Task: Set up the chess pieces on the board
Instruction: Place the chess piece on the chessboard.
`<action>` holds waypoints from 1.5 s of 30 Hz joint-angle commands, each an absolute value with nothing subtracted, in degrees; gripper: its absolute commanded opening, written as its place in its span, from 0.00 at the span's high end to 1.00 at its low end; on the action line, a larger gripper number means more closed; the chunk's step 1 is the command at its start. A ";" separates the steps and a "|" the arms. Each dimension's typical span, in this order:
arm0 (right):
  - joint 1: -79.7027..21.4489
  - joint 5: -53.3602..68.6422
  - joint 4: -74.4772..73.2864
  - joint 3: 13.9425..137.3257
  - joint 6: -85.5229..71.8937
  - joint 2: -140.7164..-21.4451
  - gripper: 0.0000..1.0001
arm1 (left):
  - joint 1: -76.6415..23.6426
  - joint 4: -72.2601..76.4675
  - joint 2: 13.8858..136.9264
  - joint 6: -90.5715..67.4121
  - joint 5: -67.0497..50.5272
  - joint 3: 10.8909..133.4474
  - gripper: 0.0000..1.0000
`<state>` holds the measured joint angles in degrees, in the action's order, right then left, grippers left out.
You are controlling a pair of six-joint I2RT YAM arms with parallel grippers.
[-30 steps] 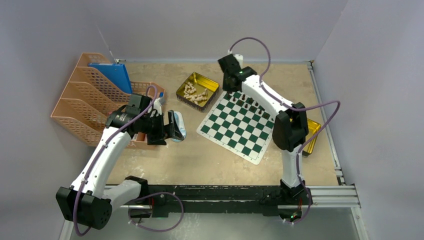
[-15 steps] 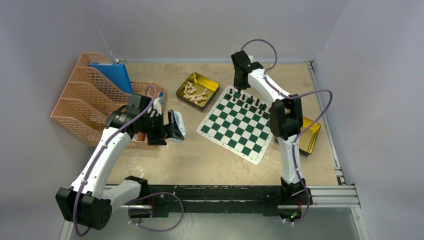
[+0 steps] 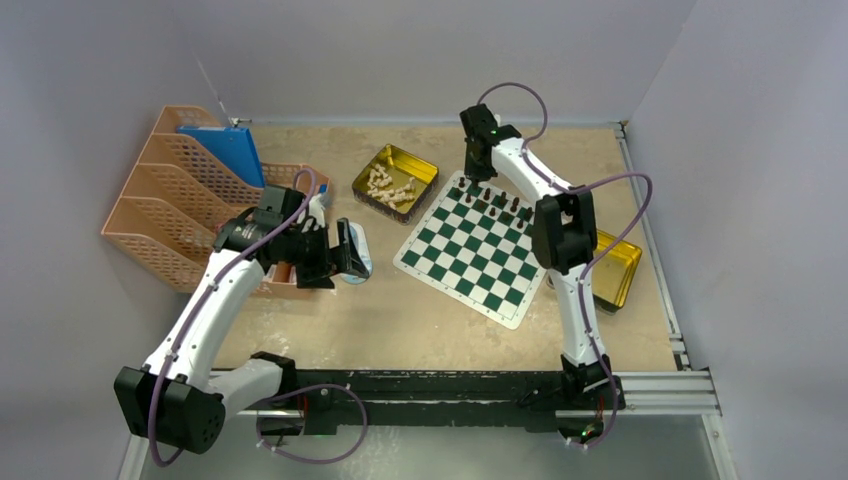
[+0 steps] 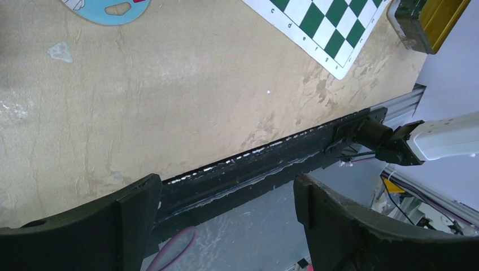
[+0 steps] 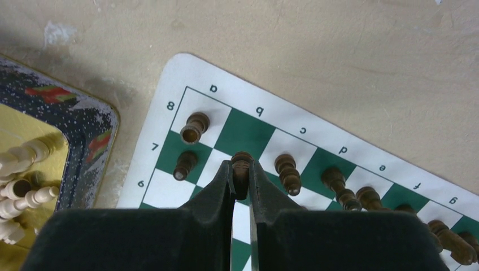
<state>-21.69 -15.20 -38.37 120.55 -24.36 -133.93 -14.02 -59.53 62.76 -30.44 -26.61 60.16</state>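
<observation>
My right gripper (image 5: 242, 174) is shut on a dark brown chess piece (image 5: 242, 161), just above the b file at the far edge of the board (image 5: 169, 84). Other dark chess pieces (image 5: 195, 127) stand on rows 7 and 8 around it. From above, the right gripper (image 3: 477, 172) hangs over the far corner of the green-and-white board (image 3: 470, 262). Pale chess pieces (image 3: 392, 183) lie in a gold tin (image 3: 424, 166) left of the board. The left gripper (image 3: 345, 250) hovers open and empty left of the board; its fingers (image 4: 138, 214) stand wide apart.
An orange file rack (image 3: 170, 200) with a blue folder (image 3: 228, 150) fills the left side. A light-blue disc (image 4: 107, 8) lies under the left gripper. A second gold tin (image 3: 618, 272) sits right of the board, partly behind the right arm. The pale-piece tin (image 5: 85, 130) lies beside the board's a-file corner.
The right gripper came down over the board's far corner, still holding the dark piece. The left arm stayed put.
</observation>
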 commanded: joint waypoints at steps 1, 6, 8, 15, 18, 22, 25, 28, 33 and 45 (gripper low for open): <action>-20.93 -14.63 -38.27 124.78 -23.11 -134.55 0.93 | -14.32 -58.45 63.09 -29.88 -26.41 62.83 0.13; -20.87 -13.30 -38.03 125.07 -23.33 -135.67 0.93 | -14.26 -58.62 63.34 -29.44 -25.91 62.97 0.13; -20.85 -12.83 -38.14 124.99 -23.58 -136.15 0.92 | -14.31 -58.62 63.53 -29.40 -26.09 63.14 0.13; -20.83 -12.84 -38.13 124.28 -23.77 -136.96 0.91 | -14.28 -59.06 63.72 -28.74 -25.53 63.28 0.13; -20.81 -12.96 -38.12 124.16 -23.80 -137.28 0.91 | -14.25 -59.12 63.61 -28.66 -25.29 63.28 0.13; -20.59 -14.00 -37.68 123.49 -23.69 -137.50 0.91 | -14.27 -59.15 63.74 -28.82 -25.26 63.63 0.13; -20.43 -13.86 -37.41 123.28 -23.70 -137.92 0.90 | -14.31 -59.05 63.81 -29.02 -25.47 63.56 0.13; -20.39 -14.11 -37.36 123.14 -23.70 -138.37 0.90 | -14.26 -59.13 63.72 -28.94 -25.38 63.53 0.13; -20.23 -14.87 -37.01 122.89 -23.47 -138.62 0.88 | -14.27 -59.15 63.62 -29.24 -25.39 63.55 0.13; -20.21 -14.48 -37.09 123.32 -23.20 -138.35 0.86 | -14.25 -59.16 63.76 -29.60 -25.60 63.96 0.13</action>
<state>-20.60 -13.15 -37.15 122.69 -24.14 -138.37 -14.02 -59.59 63.88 -29.80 -25.30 61.32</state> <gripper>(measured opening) 0.132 0.866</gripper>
